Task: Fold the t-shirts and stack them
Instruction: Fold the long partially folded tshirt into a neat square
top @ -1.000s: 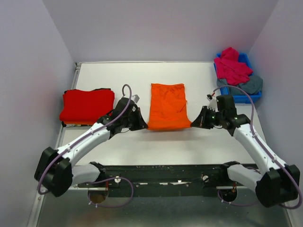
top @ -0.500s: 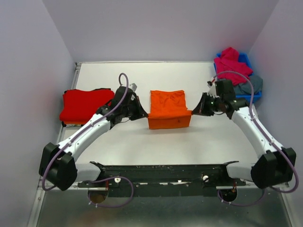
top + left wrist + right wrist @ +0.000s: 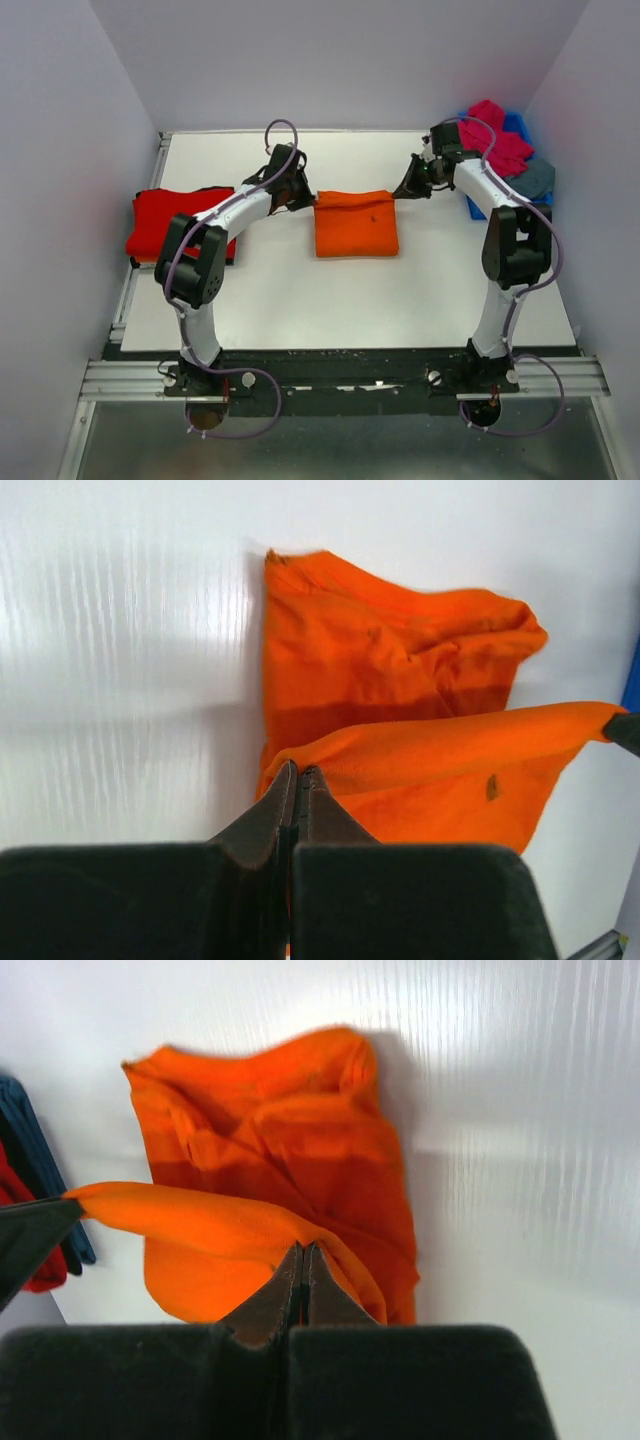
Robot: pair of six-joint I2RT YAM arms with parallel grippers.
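Left gripper [image 3: 298, 776]: clenched on the 10 o'clock corner of the orange t-shirt [image 3: 355, 228].
Right gripper [image 3: 302, 1252]: clenched on the shirt's 2 o'clock corner.
Orange t-shirt: at the centre of the table [image 3: 300, 300], doubled over, its held edge stretched between both grippers.
Red t-shirt [image 3: 180, 222]: folded flat at the table's 9 o'clock.
Blue bin [image 3: 477, 207]: at 2 o'clock, holding a crumpled magenta-pink t-shirt [image 3: 492, 142] and a grey-blue t-shirt [image 3: 536, 178].

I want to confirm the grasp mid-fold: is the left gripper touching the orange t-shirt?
Touching. The left wrist view shows the left gripper shut on a lifted edge of the orange t-shirt, cloth pinched between its fingertips.
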